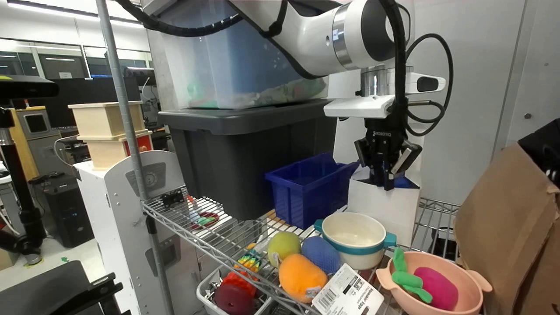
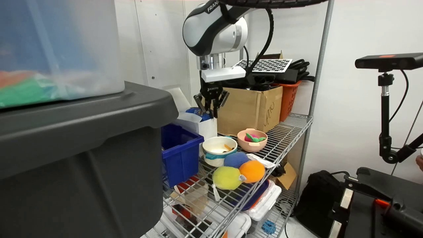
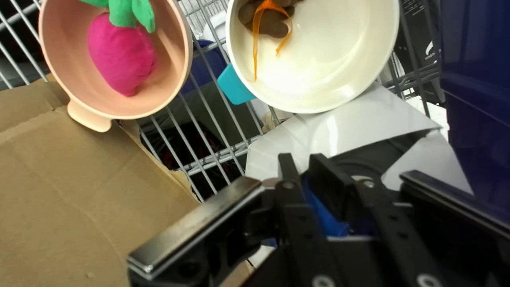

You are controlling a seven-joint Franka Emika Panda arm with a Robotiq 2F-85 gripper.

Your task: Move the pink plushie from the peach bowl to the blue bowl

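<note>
The pink plushie point(image 3: 121, 56), magenta with green leaves, lies inside the peach bowl point(image 3: 165, 79); both exterior views show it there too. Beside that bowl stands a cream-lined bowl point(image 3: 330, 67) with a teal-blue lower part and handles. It is the only other bowl in sight; none that is blue all over shows. My gripper point(image 3: 301, 158) hangs over the white box behind the bowls, well apart from the plushie. A narrow gap separates its fingertips, with nothing held; blue material seen through the gap appears to lie beyond the fingers.
Blue material point(image 2: 200, 114) fills the open white box point(image 1: 385, 218). A dark blue bin point(image 1: 315, 192) borders it, with a black tote point(image 1: 245, 162) beyond. Cardboard point(image 3: 79, 191) flanks the peach bowl. Orange point(image 1: 302, 278), yellow-green and blue balls and a white card point(image 1: 350, 293) crowd the wire shelf's front.
</note>
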